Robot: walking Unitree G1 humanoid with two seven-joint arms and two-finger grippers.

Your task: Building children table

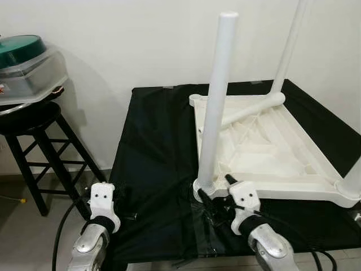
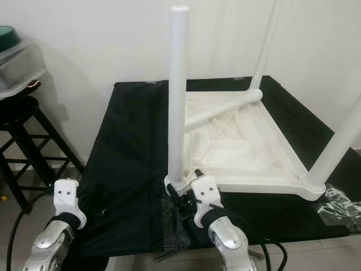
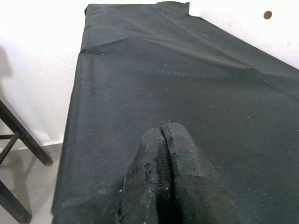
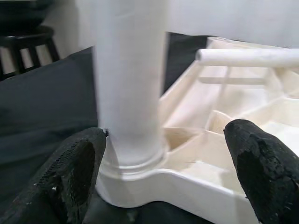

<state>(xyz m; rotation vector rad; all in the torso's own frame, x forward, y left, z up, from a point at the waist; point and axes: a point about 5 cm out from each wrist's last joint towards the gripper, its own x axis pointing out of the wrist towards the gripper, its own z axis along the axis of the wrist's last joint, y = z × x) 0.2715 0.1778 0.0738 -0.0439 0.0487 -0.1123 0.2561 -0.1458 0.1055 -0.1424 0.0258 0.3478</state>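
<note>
My right gripper [image 4: 163,172] is wide open around the bottom of the near table leg [image 1: 215,101], upside-down white table [image 1: 271,152] behind it. I think I'm fixing this leg; next, squeeze and twist. Left gripper [image 3: 166,177] is closed, empty.

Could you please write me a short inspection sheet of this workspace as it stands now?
Surface: black cloth covers the work table.
Job's things: white tabletop lies upside down; three legs stand upright in corners, near leg; a fourth leg lies on it.
Clutter: clear plastic wrap.
Grippers: right gripper open around near leg's base; left gripper shut above cloth.
Cables: black cable.
Surroundings: black stool bearing a lidded container; white wall.
</note>
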